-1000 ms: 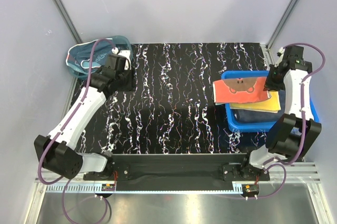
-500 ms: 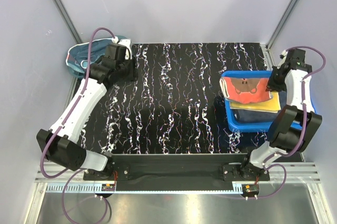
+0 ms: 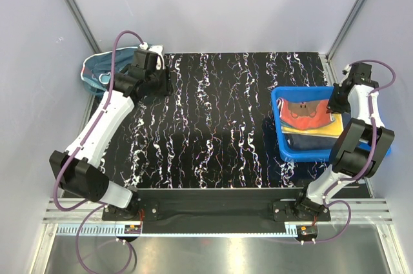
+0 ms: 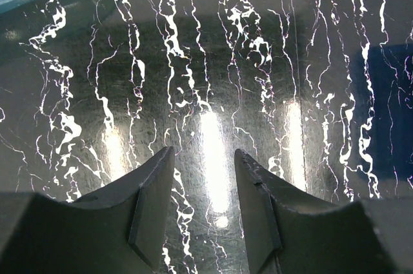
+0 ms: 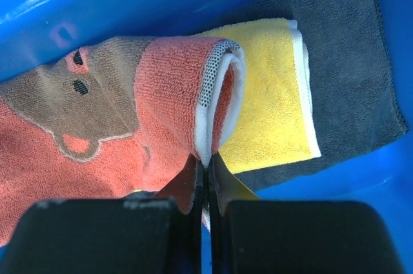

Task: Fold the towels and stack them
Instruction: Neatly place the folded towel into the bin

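- Right wrist view: my right gripper (image 5: 206, 169) is pinched tight on a doubled edge of the orange-red towel (image 5: 97, 138), the one with the brown face print. The cloth curls up out of the pinch in a loop.
- That towel lies inside the blue bin (image 5: 129, 3), draped over a folded yellow towel (image 5: 274, 87). The yellow one rests on a dark grey towel (image 5: 352, 74) at the bottom.
- From the top external view, the bin sits at the right side of the black marbled table (image 3: 219, 113). The orange-red towel appears to lie within the bin's walls.
- My left gripper (image 4: 203, 153) has its fingers apart with nothing between them. It hovers over the table near the teal mesh basket (image 3: 97, 71) at the far left corner.
- Done, as I judge it: two towels are folded and stacked, and the third is on the pile but not yet let go.
- Left for this towel: release it. The looped edge looks humped rather than flat, so it may need pressing down or a tidier fold.
- I cannot see far enough into the basket to tell whether more cloth waits there. If it does, I expect the left arm to fetch it next.
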